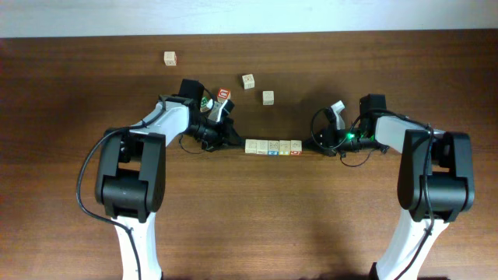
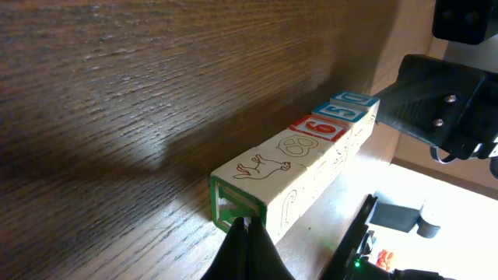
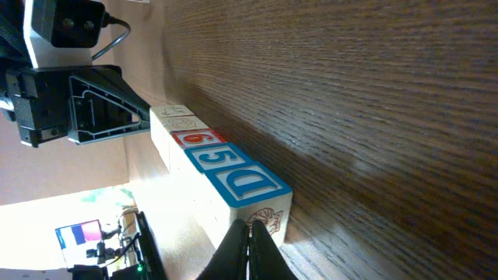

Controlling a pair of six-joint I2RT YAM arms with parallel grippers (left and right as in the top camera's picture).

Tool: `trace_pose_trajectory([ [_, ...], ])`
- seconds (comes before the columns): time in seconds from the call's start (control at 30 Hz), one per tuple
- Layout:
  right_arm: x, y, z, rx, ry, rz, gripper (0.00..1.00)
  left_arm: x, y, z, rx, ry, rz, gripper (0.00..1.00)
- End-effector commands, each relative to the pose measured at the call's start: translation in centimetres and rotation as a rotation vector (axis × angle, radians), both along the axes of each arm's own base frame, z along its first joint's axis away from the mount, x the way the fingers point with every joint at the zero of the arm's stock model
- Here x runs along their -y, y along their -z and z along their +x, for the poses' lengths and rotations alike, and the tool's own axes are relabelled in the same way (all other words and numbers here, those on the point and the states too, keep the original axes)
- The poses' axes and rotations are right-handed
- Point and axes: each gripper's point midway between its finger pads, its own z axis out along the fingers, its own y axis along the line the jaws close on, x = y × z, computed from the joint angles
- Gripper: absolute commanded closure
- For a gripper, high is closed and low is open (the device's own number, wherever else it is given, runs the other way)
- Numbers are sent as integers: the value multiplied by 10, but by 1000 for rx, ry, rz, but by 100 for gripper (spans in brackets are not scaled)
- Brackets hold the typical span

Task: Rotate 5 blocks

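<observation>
— The left gripper [image 2: 247, 243] is pinched shut with nothing in it. Its tips sit at the green-framed end block [image 2: 237, 204]. Whether they touch it, I can't tell.

— And the right gripper [image 3: 250, 245]?

— It's shut and empty too, with its tips at the opposite end, just under the D block [image 3: 245, 183].

— Where's the row of five blocks [image 1: 273, 146]?

— In the middle of the table [image 1: 78, 93], lying left to right between the two grippers, with the cubes touching face to face. From the right end the faces along one side read D, 5, 6, then two line drawings.

— Anything else out there?

— A red-faced block [image 1: 225, 94] sits beside the left arm. Three pale ones lie further back: the corner block [image 1: 170, 58], the tilted block [image 1: 248, 81] and the nearer block [image 1: 268, 97], all apart from the row.
</observation>
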Motion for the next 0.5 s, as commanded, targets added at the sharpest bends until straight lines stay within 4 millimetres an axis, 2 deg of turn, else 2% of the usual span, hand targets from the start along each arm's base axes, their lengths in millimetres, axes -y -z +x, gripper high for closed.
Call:
trace_pose_trajectory([
  [0.0, -5, -3, -2, 12, -18, 37, 96, 3, 4, -4, -26, 2, -15, 100],
  [0.47, -3, 10, -3, -17, -11, 14, 96, 3, 4, -4, -27, 2, -15, 100],
])
